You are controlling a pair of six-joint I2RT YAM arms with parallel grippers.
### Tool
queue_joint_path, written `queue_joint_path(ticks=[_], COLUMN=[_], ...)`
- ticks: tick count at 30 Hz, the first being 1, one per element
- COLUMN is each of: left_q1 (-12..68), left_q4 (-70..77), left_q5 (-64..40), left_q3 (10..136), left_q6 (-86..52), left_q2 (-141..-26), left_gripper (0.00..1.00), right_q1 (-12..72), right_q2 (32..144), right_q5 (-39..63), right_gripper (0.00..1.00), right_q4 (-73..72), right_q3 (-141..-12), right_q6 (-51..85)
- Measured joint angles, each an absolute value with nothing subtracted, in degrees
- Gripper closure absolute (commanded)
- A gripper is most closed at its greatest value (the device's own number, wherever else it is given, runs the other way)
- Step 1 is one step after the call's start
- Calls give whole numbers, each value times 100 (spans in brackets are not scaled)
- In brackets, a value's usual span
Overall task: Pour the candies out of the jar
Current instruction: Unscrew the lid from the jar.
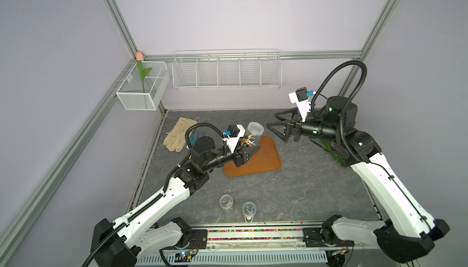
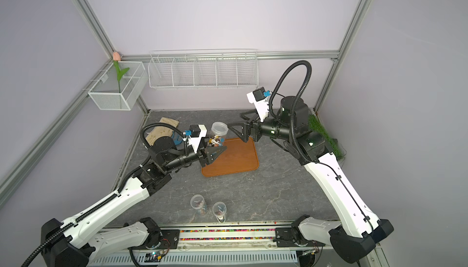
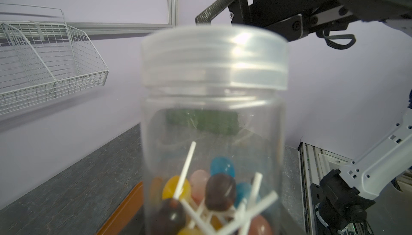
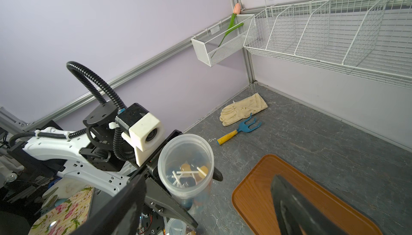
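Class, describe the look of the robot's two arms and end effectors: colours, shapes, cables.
The left arm and right arm have white shells with black joints. A black ribbed hose runs along each. The left end effector and right end effector have black triangular open-frame fingers.

- A robotics laboratory test cell: aluminium frame profiles [image 1: 114, 15] hold plain lilac wall panels [image 1: 240, 12] around a stone-patterned tabletop [image 1: 304, 189].
- Two white-and-black robot arms, left [image 1: 162, 197] and right [image 1: 387, 184], stand on a metal rail [image 1: 255, 238] at the table's front edge.
- Each wrist carries a camera [image 4: 145, 131]. Corrugated cable conduit [image 2: 300, 63] loops over the joints, and a bare circuit board [image 1: 183, 255] sits below the rail.
- Household props are laid out as on a stage: a lidded jar [image 1: 254, 129], a wooden tray [image 1: 263, 162], a gardening glove [image 1: 177, 134], a hand rake [image 4: 240, 129] and artificial grass [image 2: 324, 134].
- A white wire rack [image 1: 228, 70] and a mesh basket [image 1: 136, 101] with an artificial tulip [image 1: 139, 55] hang from the frame.
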State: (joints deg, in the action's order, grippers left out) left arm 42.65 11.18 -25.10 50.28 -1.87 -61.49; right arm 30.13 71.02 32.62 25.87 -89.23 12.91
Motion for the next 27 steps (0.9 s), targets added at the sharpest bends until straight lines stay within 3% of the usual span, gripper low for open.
queue_joint_path(ticks=[17,27], left_q1=[4265,4265], left_q4=[1059,1015], left_q5=[-2434,-2355], left_q3=[5039,5092], left_q6=[-54,27], left_q2=[-6305,-6504], left_gripper=[57,58], right_q1=[3142,3632], right_q2=[7360,7752], right_q5=[3212,2779], right_gripper=[3,1], right_q4=[2580,2469], right_q3=[-8923,-8930], right_q6=[1640,2018])
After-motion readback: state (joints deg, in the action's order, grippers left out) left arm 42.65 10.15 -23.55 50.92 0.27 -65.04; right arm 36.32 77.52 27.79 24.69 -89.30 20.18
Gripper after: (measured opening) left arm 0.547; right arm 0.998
